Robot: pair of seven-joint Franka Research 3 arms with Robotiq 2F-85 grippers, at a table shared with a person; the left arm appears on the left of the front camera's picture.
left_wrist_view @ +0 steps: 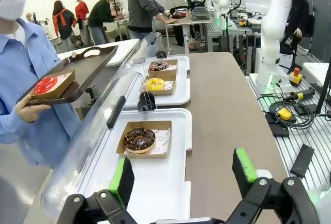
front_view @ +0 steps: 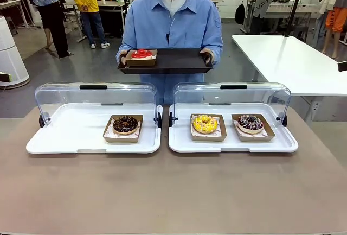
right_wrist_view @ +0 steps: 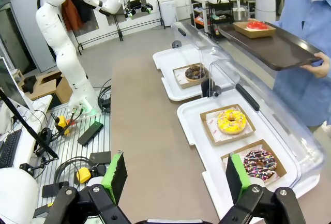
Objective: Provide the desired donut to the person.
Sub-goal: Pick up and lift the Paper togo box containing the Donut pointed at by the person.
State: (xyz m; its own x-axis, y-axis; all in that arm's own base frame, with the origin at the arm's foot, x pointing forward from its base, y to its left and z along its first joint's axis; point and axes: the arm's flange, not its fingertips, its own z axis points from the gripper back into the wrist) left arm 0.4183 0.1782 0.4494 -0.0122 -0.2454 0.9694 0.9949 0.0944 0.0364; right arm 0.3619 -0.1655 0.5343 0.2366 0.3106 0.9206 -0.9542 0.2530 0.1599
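Person (front_view: 171,23): at the table's far side, both hands holding a dark tray (front_view: 179,64).
Red donut (front_view: 141,54): boxed, on that tray.
Left gripper (left_wrist_view: 181,171): fingers apart, empty, near the chocolate donut (left_wrist_view: 139,138).
Right gripper (right_wrist_view: 175,171): fingers apart, empty, near the yellow donut (right_wrist_view: 231,121) and the sprinkled donut (right_wrist_view: 259,163).
Right wrist view: left arm (right_wrist_view: 62,38) raised high over the table (right_wrist_view: 150,131).
Front view: both clear lids (front_view: 95,96) stand open.
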